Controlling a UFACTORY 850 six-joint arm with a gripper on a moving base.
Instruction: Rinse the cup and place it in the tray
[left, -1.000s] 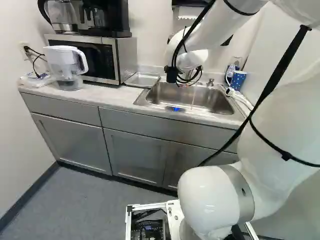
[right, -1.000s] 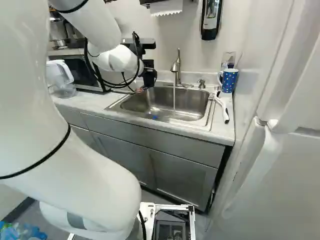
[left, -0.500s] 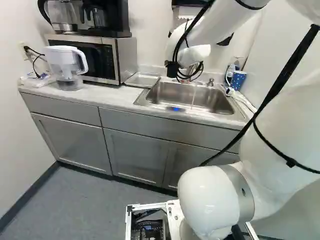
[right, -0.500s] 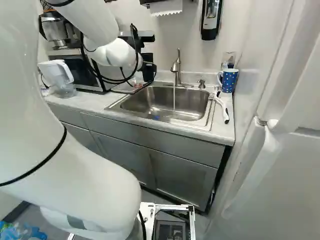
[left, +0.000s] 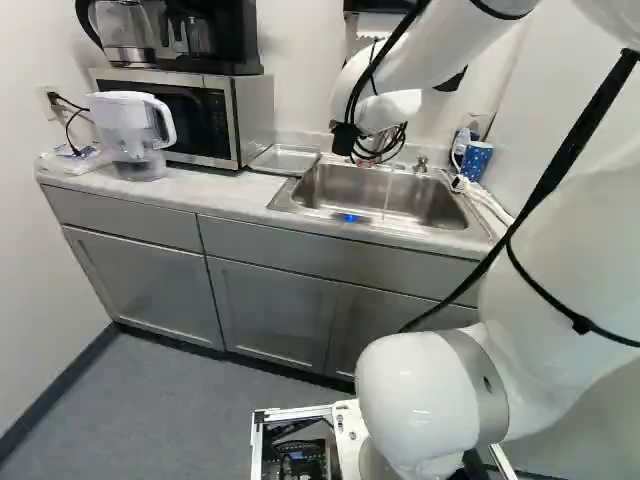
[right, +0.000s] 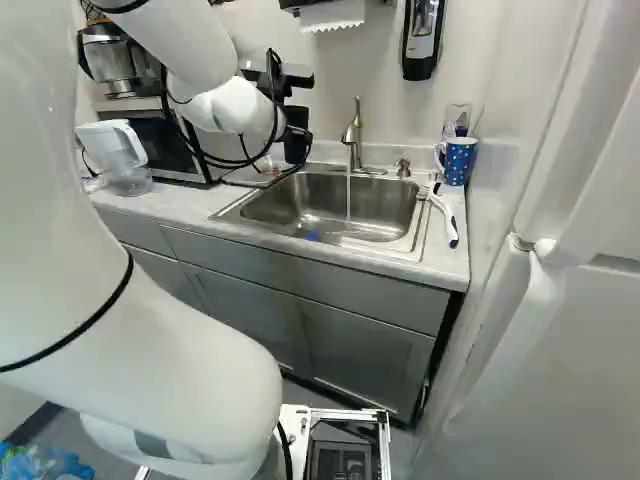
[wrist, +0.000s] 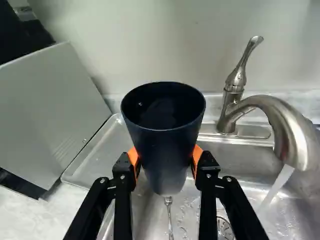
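In the right base view my gripper (right: 297, 136) is at the sink's back left, its fingertips hidden. The wrist view has my gripper (wrist: 165, 162) shut on a dark blue cup (wrist: 165, 145), an orange pad against either side. The cup's open mouth faces the camera, and a thin trickle of water runs beneath its base. Beyond the cup, the metal tray (wrist: 92, 155) lies on the counter between microwave and sink; it also shows in the left base view as a shallow tray (left: 285, 159). Water runs from the faucet (wrist: 280, 120), beside the cup and apart from it.
The sink (right: 335, 205) lies below the gripper. The microwave (left: 195, 115) stands beyond the tray, with a water pitcher (left: 130, 130) near it. A spotted blue mug (right: 458, 160) and a white-handled brush (right: 445, 215) are on the sink's other side.
Against the joint at the views' foot, the arm has shifted slightly left in the right base view, uncovering part of the tray area. The gripper and wrist have tilted a little, carrying the cup along.
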